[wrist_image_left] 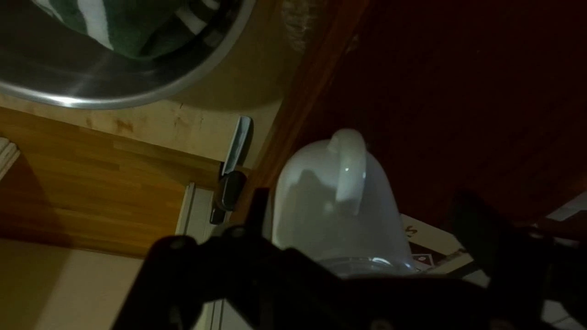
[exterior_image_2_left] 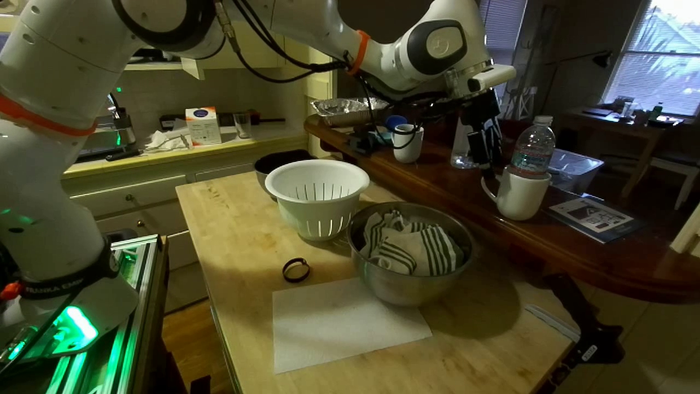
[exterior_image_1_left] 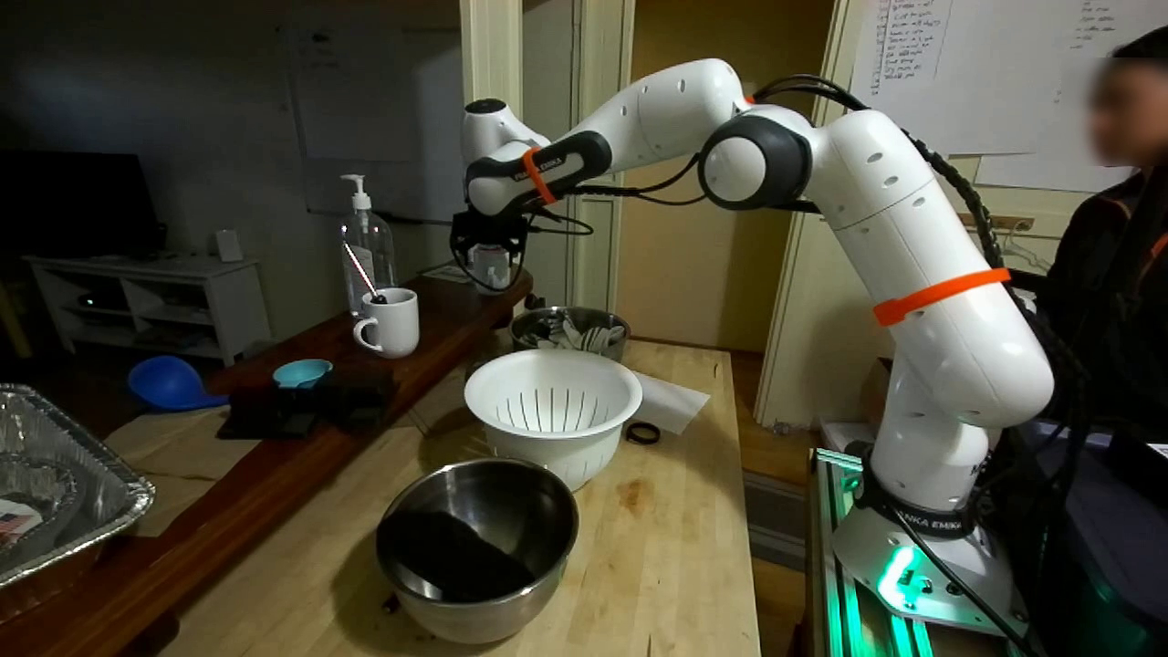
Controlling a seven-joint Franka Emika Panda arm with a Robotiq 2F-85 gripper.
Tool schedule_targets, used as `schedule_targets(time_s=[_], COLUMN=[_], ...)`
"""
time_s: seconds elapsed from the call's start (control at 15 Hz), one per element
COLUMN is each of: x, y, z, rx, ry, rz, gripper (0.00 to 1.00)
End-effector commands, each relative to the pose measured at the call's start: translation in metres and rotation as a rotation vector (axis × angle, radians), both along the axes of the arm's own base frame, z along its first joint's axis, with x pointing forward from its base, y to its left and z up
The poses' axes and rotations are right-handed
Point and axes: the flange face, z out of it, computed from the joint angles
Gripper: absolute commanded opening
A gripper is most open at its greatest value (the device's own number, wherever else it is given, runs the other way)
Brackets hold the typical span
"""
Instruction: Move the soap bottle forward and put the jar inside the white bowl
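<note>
I'd say the mug (exterior_image_2_left: 522,197) near the counter (exterior_image_2_left: 653,273) edge keeps its bottle (exterior_image_2_left: 536,145) standing; spread jaws hang beside it.

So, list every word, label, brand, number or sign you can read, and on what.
"ANKA EMI", ends unclear: round black collar on the white robot arm.
"EMIKA": dark panel by an orange arm strap.
Too small or blurred: handwriting on white wall sheet; labels on tall clear plastic pump bottle, red-banded clear plastic bottle; dark printed sheet; white cardboard box; pale tag on black tool.
</note>
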Motion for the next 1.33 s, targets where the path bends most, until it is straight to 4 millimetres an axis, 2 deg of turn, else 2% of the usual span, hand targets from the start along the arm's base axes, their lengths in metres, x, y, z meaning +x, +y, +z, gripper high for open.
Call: schedule_targets(time_s=[0.0,0.2,0.47,0.53,0.6,0.8,0.87,1.0,1.07,1.13,1.2,1.27], x=[0.006,0.008,0.008,0.008,0.008,0.008,0.009,0.009,0.01,0.011,0.011,0.012], y=[0.0,-0.002,-0.008,-0.01,-0.013,-0.019,-0.022,-0.024,-0.025,-0.025,-0.025,-0.025], z=[-0.007,-0.015,-0.021,-0.021,-0.022,-0.019,-0.018,-0.017,-0.016,-0.015,-0.015,-0.015], rx=[0.045,0.068,0.079,0.08,0.081,0.078,0.077,0.073,0.072,0.071,0.069,0.069], ry=[0.008,0.022,0.026,0.024,0.023,0.014,0.011,0.009,0.007,0.005,0.004,0.004], rz=[0.027,0.025,0.013,0.007,0.002,-0.009,-0.011,-0.012,-0.011,-0.01,-0.009,-0.008], gripper=[0.96,0.96,0.83,0.76,0.82,0.75,0.76,0.66,0.46,0.42,0.41,0.35])
